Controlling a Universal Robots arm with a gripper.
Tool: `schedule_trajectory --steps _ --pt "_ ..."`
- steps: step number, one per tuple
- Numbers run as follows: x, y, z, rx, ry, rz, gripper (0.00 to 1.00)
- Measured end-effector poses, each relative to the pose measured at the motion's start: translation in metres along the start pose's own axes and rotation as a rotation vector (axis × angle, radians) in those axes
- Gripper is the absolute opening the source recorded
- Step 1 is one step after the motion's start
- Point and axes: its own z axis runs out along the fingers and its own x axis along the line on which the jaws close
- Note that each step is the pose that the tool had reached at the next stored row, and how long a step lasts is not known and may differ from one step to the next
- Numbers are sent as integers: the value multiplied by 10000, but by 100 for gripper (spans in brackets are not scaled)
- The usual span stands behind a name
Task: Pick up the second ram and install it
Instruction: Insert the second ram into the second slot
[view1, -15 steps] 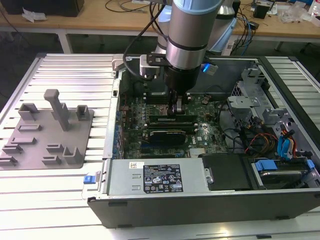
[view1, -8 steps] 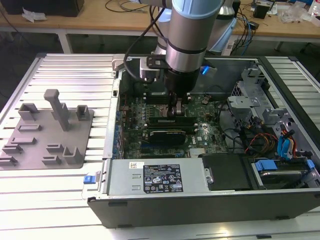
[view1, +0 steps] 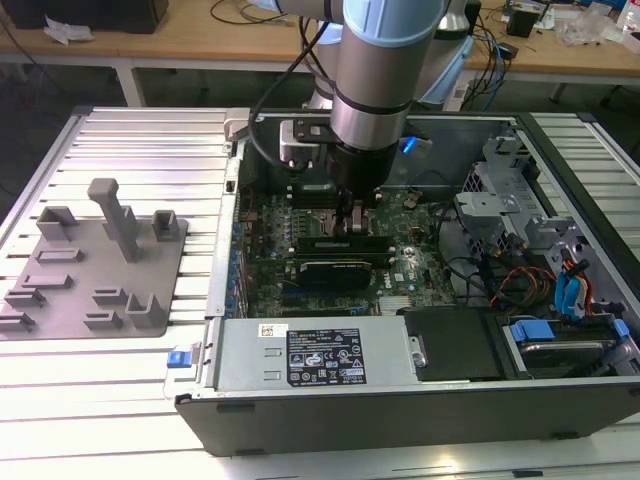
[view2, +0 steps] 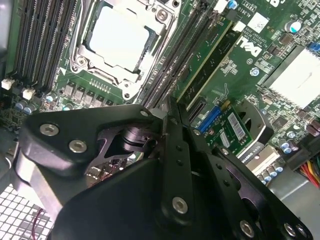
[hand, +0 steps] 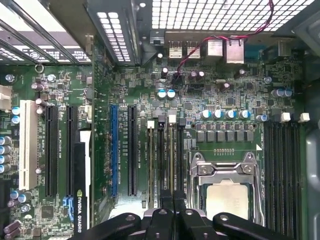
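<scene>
My gripper (view1: 350, 215) reaches down into the open computer case, over the motherboard. In the first wrist view its fingers (hand: 167, 207) stand close together on a thin green stick seen edge-on, the second ram (hand: 172, 160). That stick stands in a slot next to the CPU socket (hand: 227, 195). Another green stick (hand: 151, 160) sits two slots further from the socket. In the second wrist view the gripper (view2: 166, 107) points along the slots between that labelled stick (view2: 207, 55) and the socket (view2: 120, 37).
A grey holder plate (view1: 95, 265) with upright posts lies outside the case at the exterior view's left. A black graphics card (view1: 335, 268) lies just in front of the gripper. The power supply (view1: 320, 352) and drive cage (view1: 500, 210) wall in the board.
</scene>
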Motion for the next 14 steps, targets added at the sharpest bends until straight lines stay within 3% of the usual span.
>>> schedule_trajectory --steps 6,14 --pt "-1 9 23 -2 -7 0 9" --pt "-1 8 47 0 -72 35 9"
